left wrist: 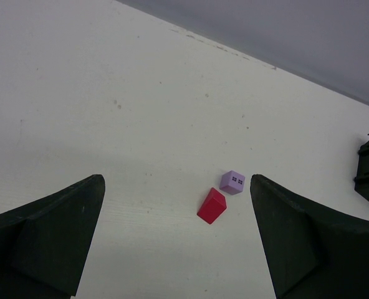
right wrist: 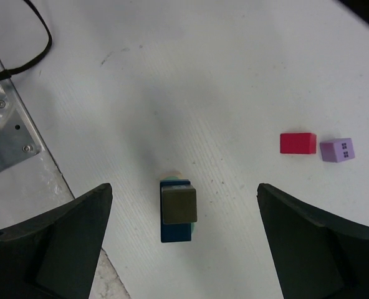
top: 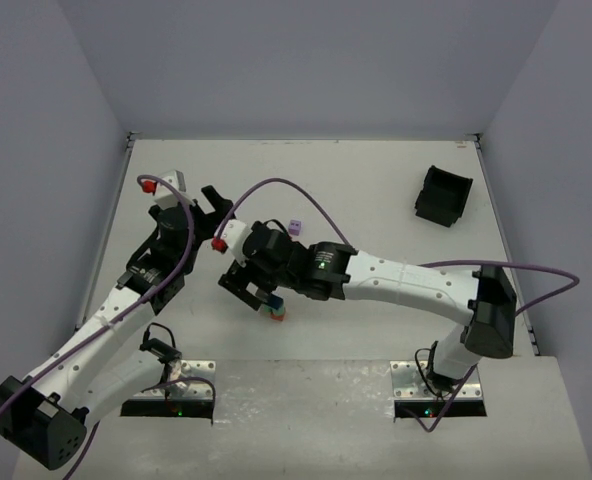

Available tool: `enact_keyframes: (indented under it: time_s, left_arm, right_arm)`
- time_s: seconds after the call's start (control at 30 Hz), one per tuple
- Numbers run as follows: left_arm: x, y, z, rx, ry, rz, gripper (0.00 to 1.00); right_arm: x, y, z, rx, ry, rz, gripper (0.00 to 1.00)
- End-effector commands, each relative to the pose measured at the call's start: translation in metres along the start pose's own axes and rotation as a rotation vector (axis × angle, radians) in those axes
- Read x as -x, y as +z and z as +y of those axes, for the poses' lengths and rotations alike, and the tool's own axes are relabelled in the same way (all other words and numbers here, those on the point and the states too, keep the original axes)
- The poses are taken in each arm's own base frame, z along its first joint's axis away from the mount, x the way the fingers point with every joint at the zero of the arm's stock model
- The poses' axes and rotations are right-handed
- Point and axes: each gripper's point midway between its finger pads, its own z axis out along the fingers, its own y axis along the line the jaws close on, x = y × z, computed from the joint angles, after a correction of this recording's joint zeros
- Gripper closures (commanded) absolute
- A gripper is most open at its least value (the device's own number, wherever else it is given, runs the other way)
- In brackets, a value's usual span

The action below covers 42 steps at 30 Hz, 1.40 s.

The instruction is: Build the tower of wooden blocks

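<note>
Our right gripper [top: 247, 291] hangs with its jaws spread wide, holding nothing; in its wrist view the narrow tower of small painted wood blocks [right wrist: 177, 212] stands between the two dark fingers [right wrist: 66, 243], apart from both; an olive-green cube tops it, a blue block sits beneath, and a tan edge peeks out lower down. From above, the tower stands near the front of the white table [top: 376, 180], just beside the right gripper. Our left gripper [left wrist: 177, 179] is likewise spread and holds nothing; ahead of it lie a loose red wooden block [left wrist: 211, 205] and a pale purple wooden cube [left wrist: 232, 182], just beside each other. A black plastic bin [top: 443, 195] sits far right, well apart.
</note>
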Motion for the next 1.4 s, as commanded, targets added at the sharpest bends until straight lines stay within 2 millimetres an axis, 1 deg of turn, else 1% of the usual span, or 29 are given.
enact_keyframes:
  time_s: [0.0, 0.03, 0.07, 0.13, 0.2, 0.23, 0.27, 0.3, 0.33, 0.4, 0.47, 0.53, 0.6, 0.73, 0.87, 0.93, 1.0, 1.03, 1.07, 1.13, 1.3, 1.37]
  left_arm:
    - [0.009, 0.004, -0.005, -0.015, -0.007, -0.030, 0.00]
    - [0.009, 0.005, -0.005, -0.013, -0.006, -0.027, 0.00]
    - [0.008, 0.005, -0.005, -0.007, -0.004, -0.023, 0.00]
    - [0.006, 0.007, -0.005, -0.002, 0.000, -0.017, 0.00]
    - [0.005, 0.008, -0.005, -0.002, 0.001, -0.013, 0.00]
    - [0.004, 0.009, -0.005, -0.002, 0.002, -0.011, 0.00]
    - [0.004, 0.009, -0.005, -0.003, 0.003, -0.010, 0.00]
    - [0.004, 0.009, -0.006, -0.004, 0.004, -0.009, 0.00]
    - [0.004, 0.010, -0.006, -0.003, 0.004, -0.007, 0.00]
    - [0.003, 0.011, -0.005, 0.001, 0.006, -0.005, 0.00]
    - [0.001, 0.013, -0.005, 0.006, 0.014, 0.000, 0.00]
    - [-0.001, 0.016, -0.004, 0.016, 0.020, 0.006, 0.00]
    - [-0.001, 0.018, -0.004, 0.023, 0.024, 0.009, 0.00]
    - [-0.006, 0.023, -0.002, 0.039, 0.038, 0.025, 0.00]
    - [-0.008, 0.026, 0.001, 0.061, 0.046, 0.030, 0.00]
    - [-0.008, 0.026, -0.002, 0.045, 0.048, 0.033, 0.00]
    - [-0.008, 0.026, -0.002, 0.040, 0.047, 0.028, 0.00]
    - [-0.007, 0.026, -0.002, 0.042, 0.047, 0.023, 0.00]
    - [-0.008, 0.027, -0.001, 0.047, 0.047, 0.023, 0.00]
    - [-0.009, 0.029, 0.000, 0.055, 0.052, 0.027, 0.00]
    - [-0.011, 0.031, -0.001, 0.060, 0.063, 0.038, 0.00]
    - [-0.011, 0.032, 0.000, 0.062, 0.066, 0.039, 0.00]
  right_arm:
    - [0.033, -0.032, -0.060, -0.141, 0.183, -0.153, 0.01]
    - [0.030, -0.036, -0.069, -0.149, 0.229, -0.158, 0.01]
    - [0.024, -0.038, -0.089, -0.170, 0.270, -0.157, 0.01]
    - [0.019, -0.043, -0.116, -0.196, 0.292, -0.187, 0.01]
    - [0.000, -0.042, -0.137, -0.214, 0.265, -0.192, 0.01]
    - [-0.002, -0.045, -0.151, -0.237, 0.244, -0.218, 0.01]
    - [-0.009, -0.047, -0.166, -0.259, 0.228, -0.226, 0.01]
    - [-0.026, -0.043, -0.180, -0.272, 0.223, -0.202, 0.01]
    - [-0.036, -0.039, -0.189, -0.278, 0.212, -0.190, 0.01]
    - [-0.050, -0.027, -0.191, -0.206, 0.118, -0.179, 0.01]
    - [-0.061, -0.012, -0.196, -0.172, 0.057, -0.167, 0.01]
    - [-0.072, 0.008, -0.196, -0.114, -0.011, -0.144, 0.01]
    - [-0.080, 0.024, -0.202, -0.114, -0.031, -0.105, 0.01]
    - [-0.101, 0.068, -0.214, -0.089, -0.067, -0.018, 0.01]
    - [-0.117, 0.100, -0.225, -0.089, -0.052, 0.053, 0.01]
    - [-0.123, 0.112, -0.226, -0.075, -0.060, 0.078, 0.01]
    - [-0.123, 0.121, -0.235, -0.091, -0.075, 0.097, 0.01]
    - [-0.127, 0.127, -0.238, -0.093, -0.069, 0.106, 0.02]
    - [-0.124, 0.130, -0.239, -0.086, -0.064, 0.097, 0.02]
    - [-0.127, 0.135, -0.240, -0.067, -0.040, 0.092, 0.05]
    - [-0.132, 0.142, -0.241, -0.033, -0.019, 0.096, 0.14]
    - [-0.139, 0.144, -0.239, -0.012, -0.013, 0.116, 0.22]
